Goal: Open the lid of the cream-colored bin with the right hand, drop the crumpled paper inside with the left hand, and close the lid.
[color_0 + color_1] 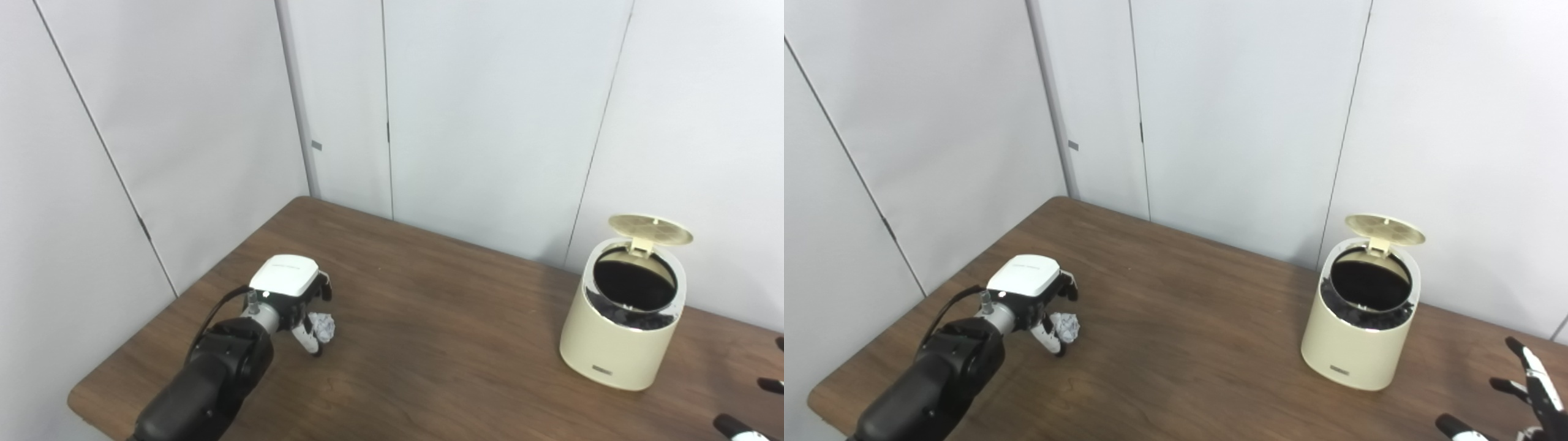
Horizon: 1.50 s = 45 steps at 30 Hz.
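The cream-colored bin (618, 343) stands at the right of the brown table, its round lid (650, 228) tipped up at the back and the dark, black-lined inside showing. The white crumpled paper (323, 326) lies on the table at the left. My left hand (293, 294) sits just over and left of the paper, the thumb touching its near side and the fingers (324, 286) curled above its far side, still apart from it. My right hand (1519, 398) hovers low at the bottom right, right of the bin, fingers spread and holding nothing.
The wooden table (441, 343) runs up to white wall panels at the back and left. Its left corner and edge (79, 392) lie close beside my left arm. Bare tabletop lies between the paper and the bin.
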Tool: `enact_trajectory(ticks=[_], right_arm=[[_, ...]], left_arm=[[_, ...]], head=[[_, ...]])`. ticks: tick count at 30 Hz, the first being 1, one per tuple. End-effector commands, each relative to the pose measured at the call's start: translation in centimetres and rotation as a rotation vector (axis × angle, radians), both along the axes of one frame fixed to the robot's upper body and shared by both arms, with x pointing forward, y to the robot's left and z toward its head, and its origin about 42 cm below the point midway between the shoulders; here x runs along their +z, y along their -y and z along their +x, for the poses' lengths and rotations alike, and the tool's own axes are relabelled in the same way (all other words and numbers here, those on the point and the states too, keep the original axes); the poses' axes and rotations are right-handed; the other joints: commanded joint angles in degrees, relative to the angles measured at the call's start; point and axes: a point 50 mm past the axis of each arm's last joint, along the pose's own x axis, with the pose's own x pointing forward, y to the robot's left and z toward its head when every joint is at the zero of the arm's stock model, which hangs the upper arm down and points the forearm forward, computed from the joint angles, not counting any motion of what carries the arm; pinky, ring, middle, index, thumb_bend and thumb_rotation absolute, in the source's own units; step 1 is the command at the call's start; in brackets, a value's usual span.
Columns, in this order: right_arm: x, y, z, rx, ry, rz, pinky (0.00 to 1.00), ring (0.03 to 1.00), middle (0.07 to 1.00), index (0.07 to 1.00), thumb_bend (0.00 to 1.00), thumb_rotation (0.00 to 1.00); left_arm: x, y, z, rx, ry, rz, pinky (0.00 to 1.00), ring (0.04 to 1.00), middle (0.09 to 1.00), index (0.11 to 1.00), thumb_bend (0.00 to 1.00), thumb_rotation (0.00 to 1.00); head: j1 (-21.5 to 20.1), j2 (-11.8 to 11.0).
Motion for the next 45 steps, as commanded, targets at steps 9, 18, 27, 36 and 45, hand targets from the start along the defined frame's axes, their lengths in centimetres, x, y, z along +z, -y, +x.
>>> enact_trajectory(ticks=[9,18,27,36,45], right_arm=[[2.2,0.2,0.1,0.012,0.069,0.006,0.09,0.800,0.977,0.969,0.92,0.66],[2.4,0.4,-0.1,0.006,0.073,0.004,0.03,0.788,0.963,0.960,0.91,0.69],[2.5,0.5,-0.2,0.001,0.078,0.021,0.01,0.776,0.940,0.941,0.85,0.67],[2.4,0.6,-0.2,-0.001,0.079,0.006,0.07,0.769,0.945,0.945,0.83,0.69],[2.6,0.7,-0.1,-0.008,0.079,0.025,0.14,0.734,0.926,0.920,0.88,0.69]], left_arm=[[-1.7,-1.7,0.5,-0.016,0.020,-0.036,0.30,0.383,0.436,0.506,0.53,0.00],[-2.2,-1.3,0.3,-0.016,-0.007,-0.042,0.29,0.372,0.420,0.508,0.52,0.00],[-3.3,-1.3,0.2,-0.020,-0.018,-0.045,0.27,0.342,0.404,0.508,0.52,0.00],[-2.8,-0.6,-0.1,-0.056,0.055,-0.004,0.29,0.354,0.410,0.509,0.52,0.00],[0.8,0.1,-0.5,-0.086,0.221,0.032,0.40,0.439,0.451,0.495,0.53,0.00]], head=[[-0.1,1.0],[-0.3,1.6],[-0.6,1.6],[-0.6,1.7],[-0.3,1.8]])
